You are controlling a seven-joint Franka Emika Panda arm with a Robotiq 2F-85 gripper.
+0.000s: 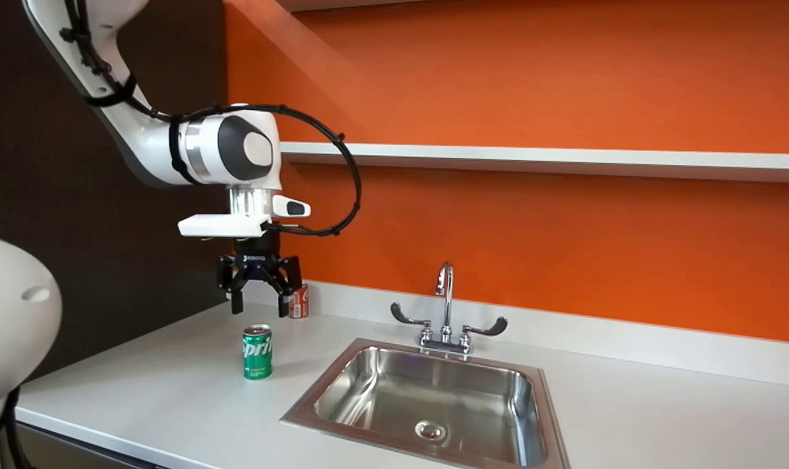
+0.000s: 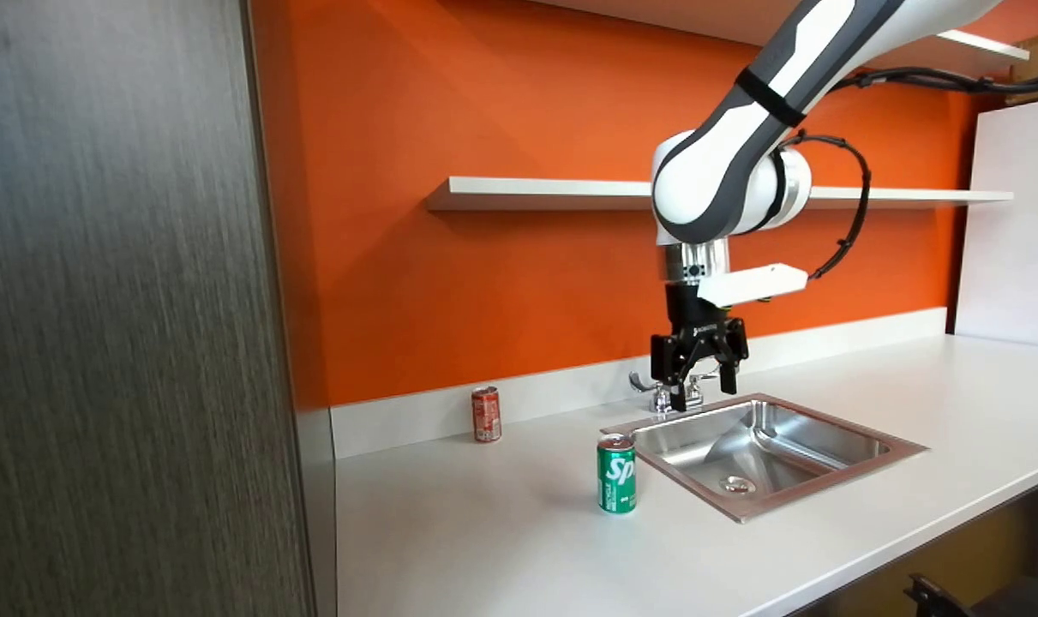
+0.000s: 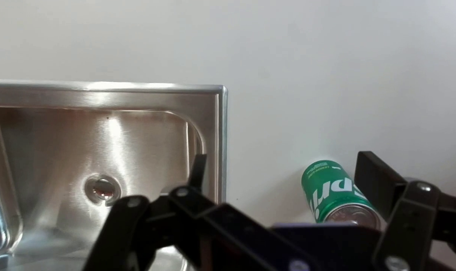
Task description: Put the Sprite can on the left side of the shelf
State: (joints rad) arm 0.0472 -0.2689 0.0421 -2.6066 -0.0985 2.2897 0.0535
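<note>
Claw point(image 1: 260, 307) spread, holds nothing, above surface point(image 1: 172, 391). In wrist view, Sprite can point(image 3: 335, 188) appears nearer one finger point(image 3: 378, 180); descent without correction may strike and topple can.

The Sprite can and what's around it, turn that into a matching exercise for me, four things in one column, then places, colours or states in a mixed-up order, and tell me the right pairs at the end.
Things:
1. the Sprite can
2. the red can
3. the shelf
4. the pincer

Places, colours and states:
A. toward the back of the countertop
B. jaws apart, holding nothing
C. white, running along the orange wall
D. green, standing upright

Right pairs: 1-D, 2-A, 3-C, 4-B.
</note>
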